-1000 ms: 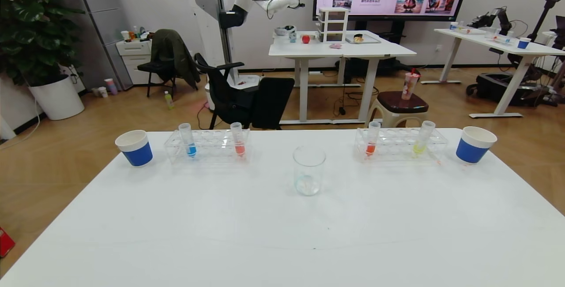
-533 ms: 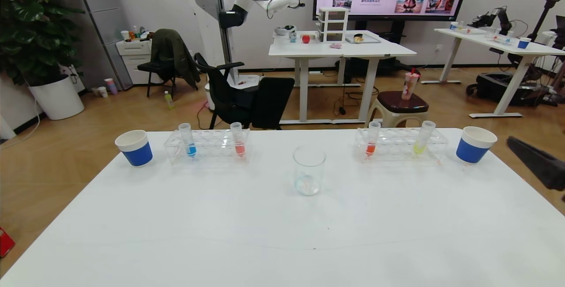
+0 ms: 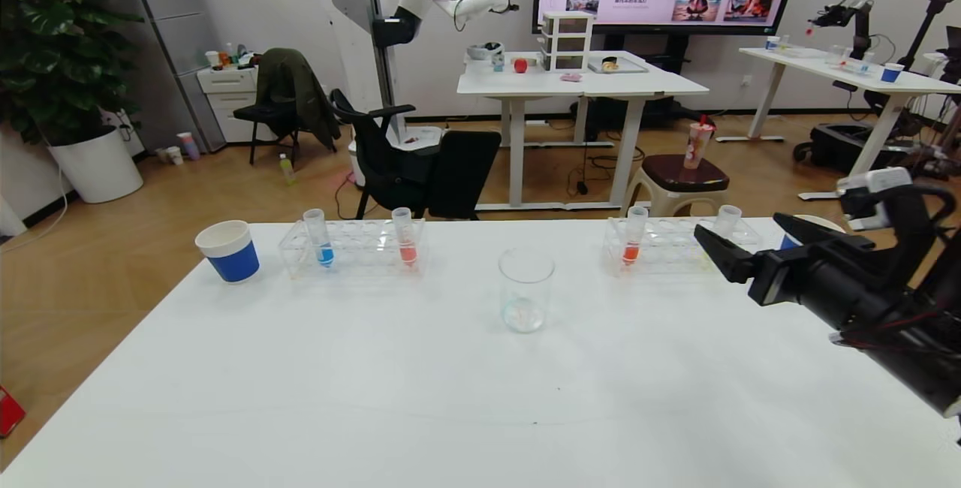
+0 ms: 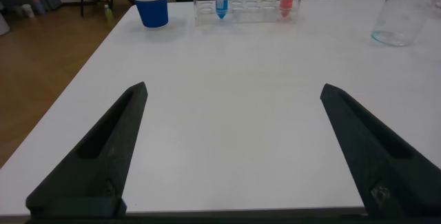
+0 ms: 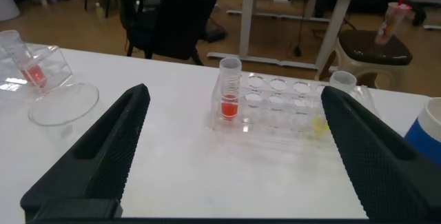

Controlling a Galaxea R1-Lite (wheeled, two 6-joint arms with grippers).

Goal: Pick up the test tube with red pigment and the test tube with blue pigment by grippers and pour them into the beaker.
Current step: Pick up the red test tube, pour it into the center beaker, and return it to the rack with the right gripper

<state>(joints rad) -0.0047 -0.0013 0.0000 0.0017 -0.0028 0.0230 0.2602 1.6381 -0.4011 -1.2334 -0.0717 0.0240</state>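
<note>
Nothing lifted or poured yet: both tubes sit racked.

The right gripper (image 3: 739,248), fingers spread wide, hovers near the test tube with red pigment (image 3: 632,245) at two o'clock of the beaker (image 3: 525,300); the test tube with blue pigment (image 3: 321,239) waits at ten o'clock (the left gripper (image 4: 231,148), also spread, hangs low over bare table).

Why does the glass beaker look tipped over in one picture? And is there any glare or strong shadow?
Head view: the beaker stands upright on the table, with only a faint shadow under even light. Right wrist view: the beaker seems to lean, probably from that camera's tilted, wide-angle look. Left wrist view: a soft sheen on the table, no harsh glare.
</note>
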